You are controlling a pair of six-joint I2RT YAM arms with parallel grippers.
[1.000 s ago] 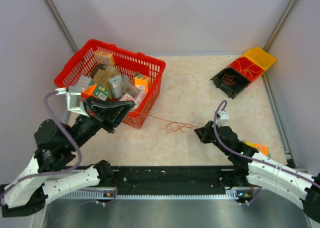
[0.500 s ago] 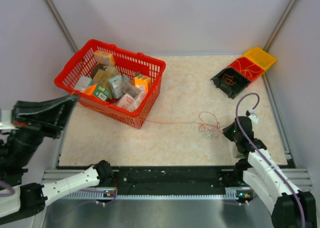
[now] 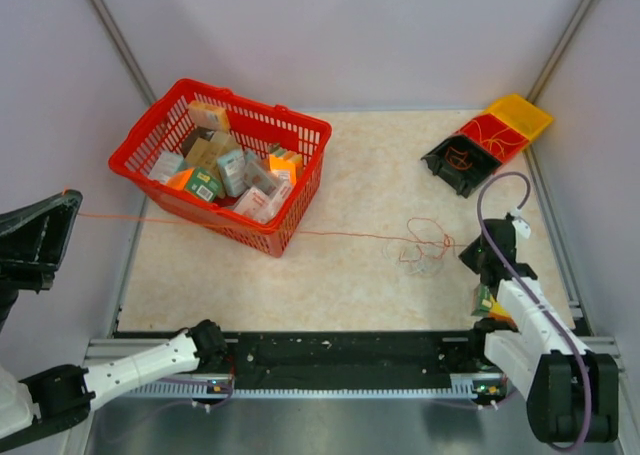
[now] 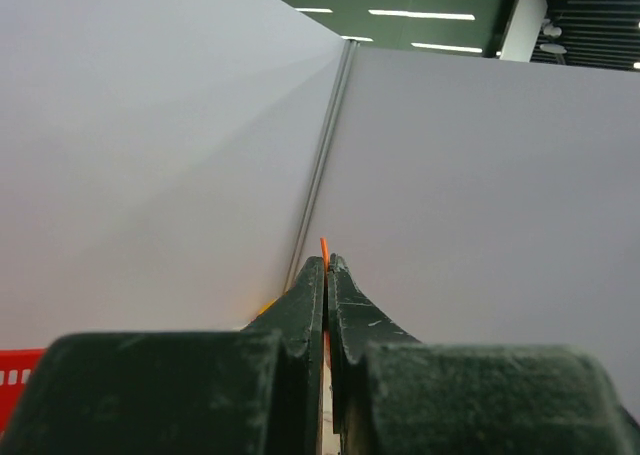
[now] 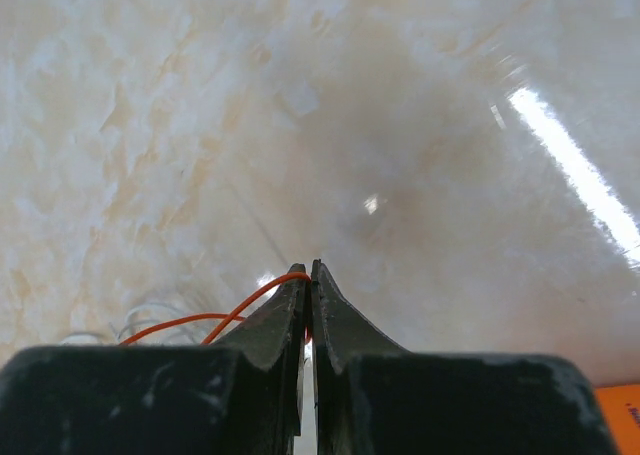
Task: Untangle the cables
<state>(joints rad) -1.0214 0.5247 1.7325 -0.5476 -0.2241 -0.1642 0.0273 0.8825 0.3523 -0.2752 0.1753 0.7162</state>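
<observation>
The left pincer (image 3: 64, 199) has swung far out, pinching one orange wire (image 3: 345, 236) pulled straight. The right pincer (image 5: 308, 270) pinches part of the orange bundle on the table. The cables (image 3: 424, 241) on the table (image 3: 370, 175) look looser, so that wire seems to be coming free.

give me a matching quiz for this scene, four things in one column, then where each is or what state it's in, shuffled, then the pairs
1 red basket
2 cables
3 left gripper
4 row of small bins

a far right corner of the table
b shut on an orange strand, out past the table's left edge
c left part of the table, full of small boxes
d loose bundle on the table by the right gripper

Pairs: 1-c, 2-d, 3-b, 4-a
</observation>
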